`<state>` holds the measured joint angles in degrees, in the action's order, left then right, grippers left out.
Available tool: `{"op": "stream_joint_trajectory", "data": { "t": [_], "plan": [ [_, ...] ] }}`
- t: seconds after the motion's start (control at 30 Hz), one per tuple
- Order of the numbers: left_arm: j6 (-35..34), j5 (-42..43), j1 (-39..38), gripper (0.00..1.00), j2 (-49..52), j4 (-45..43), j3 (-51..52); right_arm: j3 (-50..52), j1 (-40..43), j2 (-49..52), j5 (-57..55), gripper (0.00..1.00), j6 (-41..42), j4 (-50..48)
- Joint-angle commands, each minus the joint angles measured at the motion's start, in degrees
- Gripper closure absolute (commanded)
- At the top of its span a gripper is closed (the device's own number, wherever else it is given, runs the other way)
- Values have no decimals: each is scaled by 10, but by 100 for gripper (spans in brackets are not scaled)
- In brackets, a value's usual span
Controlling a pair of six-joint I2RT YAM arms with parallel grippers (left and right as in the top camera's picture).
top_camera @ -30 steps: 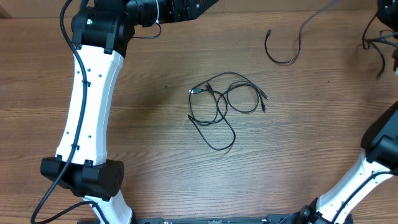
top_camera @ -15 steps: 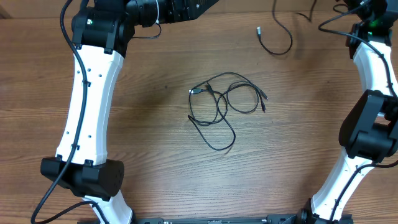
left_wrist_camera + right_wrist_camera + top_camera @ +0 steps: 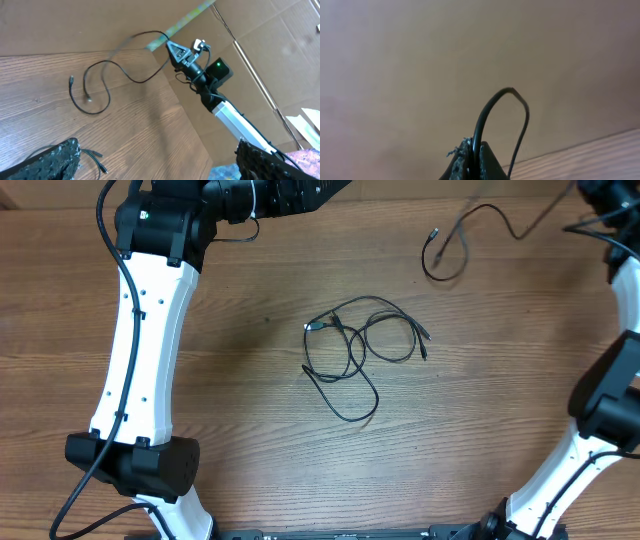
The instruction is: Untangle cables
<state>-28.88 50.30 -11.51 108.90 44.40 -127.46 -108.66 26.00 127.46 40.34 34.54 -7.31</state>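
Cables [image 3: 352, 345] lie in a loose black tangle in the middle of the wooden worktop [image 3: 230, 380], well apart from both pincers. One separate cable [image 3: 107, 97] is already free of that knot.

The right pincer [image 3: 172, 47] is clamped shut on this separate cable, holding it raised above the far right corner of the worktop. From that pincer the cord sags down and to the pincer's left, and its looped tail and plug end [image 3: 432, 232] appear to rest on the wood. The right wrist view shows the thin cord arching up out of the closed tips [image 3: 472, 157].

The left pincer [image 3: 157, 145] stands with its jaws wide apart and holds nothing. It is partly in the overhead view at the far edge. In its own camera a strand of the tangle shows just beside its left finger [image 3: 55, 157], so the knot seems to lie below it and toward the robot's base.

The tangle has no single long axis. Overlapping loops spread sideways, with silver-tipped plugs at both ends, and one longer loop trails toward the base.

Judged from this, the left arm is the nearer one to the knot. Bare wood surrounds the tangle on all sides, giving open room to draw strands outward. The right pincer sits close to the worktop's edge, with cardboard beyond it, so it has little room to pull farther right.
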Motion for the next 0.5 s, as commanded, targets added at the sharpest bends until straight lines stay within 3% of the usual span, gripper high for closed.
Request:
{"op": "stream_joint_trajectory", "data": {
  "t": [0.0, 0.2, 0.47],
  "plan": [
    [6, -2, 1, 0, 2, 0, -5, -9, 19, -11, -50, 96, -105, 15],
    [6, -2, 1, 0, 2, 0, -5, -9, 40, -4, -139, 96, -248, 115],
    [6, -2, 1, 0, 2, 0, -5, -9, 53, 21, -218, 96, -328, 135]
  ]
}}
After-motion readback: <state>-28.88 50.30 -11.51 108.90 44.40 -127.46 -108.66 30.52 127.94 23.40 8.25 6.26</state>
